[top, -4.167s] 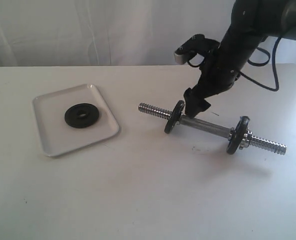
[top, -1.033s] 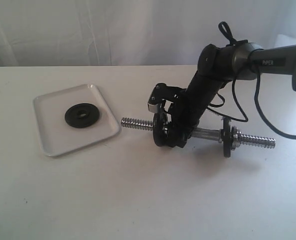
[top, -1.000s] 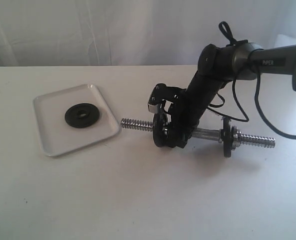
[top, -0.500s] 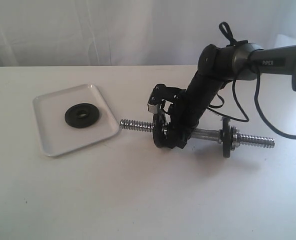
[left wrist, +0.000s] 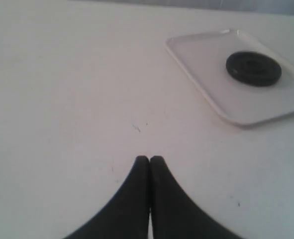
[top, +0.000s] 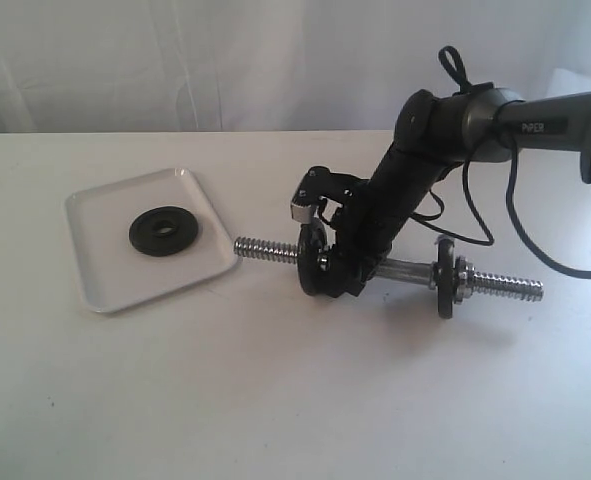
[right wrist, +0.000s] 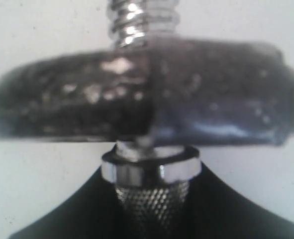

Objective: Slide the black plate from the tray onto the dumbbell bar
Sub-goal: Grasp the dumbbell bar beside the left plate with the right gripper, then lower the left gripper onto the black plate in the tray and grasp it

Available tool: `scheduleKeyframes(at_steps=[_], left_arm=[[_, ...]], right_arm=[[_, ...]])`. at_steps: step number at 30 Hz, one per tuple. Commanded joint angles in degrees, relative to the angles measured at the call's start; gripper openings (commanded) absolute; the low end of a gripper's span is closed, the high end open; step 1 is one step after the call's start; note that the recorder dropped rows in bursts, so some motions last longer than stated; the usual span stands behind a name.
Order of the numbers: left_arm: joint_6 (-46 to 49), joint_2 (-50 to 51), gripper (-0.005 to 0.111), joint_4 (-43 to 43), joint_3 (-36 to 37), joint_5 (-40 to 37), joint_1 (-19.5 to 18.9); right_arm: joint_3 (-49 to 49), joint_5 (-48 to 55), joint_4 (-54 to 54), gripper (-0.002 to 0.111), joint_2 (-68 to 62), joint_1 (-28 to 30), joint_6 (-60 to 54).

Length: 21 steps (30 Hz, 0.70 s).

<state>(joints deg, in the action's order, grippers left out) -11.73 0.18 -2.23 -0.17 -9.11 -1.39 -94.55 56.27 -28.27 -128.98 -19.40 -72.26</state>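
Lying flat near the middle of the tray point(top: 100, 285), the black plate point(top: 163, 231) has white floor showing all round it and touches no rim. The tray sits on the left part of the desk point(top: 275, 400), closer to the far edge than to the near one and turned askew to both. Its right rim is just beside the threaded left tip of the dumbbell bar point(top: 410, 269), with only a sliver of desk between them. The bar runs from there toward the right edge, dipping slightly toward the near edge. A broad bare band of desk stretches from the bar and tray to the near edge.

One disc point(top: 311, 262) stands on the bar behind the left thread, and a second disc point(top: 443, 290) with a collar nut point(top: 459, 279) sits near the right thread.

The right arm point(top: 415, 170) reaches in from the right edge and bends steeply down, a cable point(top: 515, 200) looping behind it. The right gripper point(top: 340, 278) is clamped on the bar next to the left disc, its dark fingers point(right wrist: 67, 219) hugging both sides of the knurled shaft.

The left gripper point(left wrist: 149, 160) hovers over bare desk with its tips pressed together, holding nothing; the tray and plate point(left wrist: 253, 68) lie well beyond it.
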Motion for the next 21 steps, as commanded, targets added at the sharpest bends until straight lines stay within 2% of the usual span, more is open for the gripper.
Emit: scheduleKeyframes(at_steps=[1, 9, 14, 18, 21], left_arm=[[-3.7, -0.2, 0.0, 2.2, 0.2, 9.1, -0.1], [-8.2, -0.2, 0.0, 2.5, 0.2, 20.3, -0.1], [-17.3, -0.2, 0.0, 2.2, 0.2, 25.5, -0.1], [-19.0, -0.2, 0.0, 1.5, 0.2, 33.5, -0.1], [-19.5, 4.7, 0.0, -2.9, -8.6, 33.0, -0.1]], right_arm=[[0.0, 0.6, -4.9, 0.0, 0.4, -0.2, 0.7], [0.0, 0.1, -5.8, 0.0, -0.8, -0.2, 0.6], [0.0, 0.1, -5.8, 0.0, -1.0, -0.2, 0.6], [0.0, -0.3, -5.8, 0.0, -1.0, -0.2, 0.5], [0.0, -0.7, -6.2, 0.0, -1.2, -0.2, 0.5]])
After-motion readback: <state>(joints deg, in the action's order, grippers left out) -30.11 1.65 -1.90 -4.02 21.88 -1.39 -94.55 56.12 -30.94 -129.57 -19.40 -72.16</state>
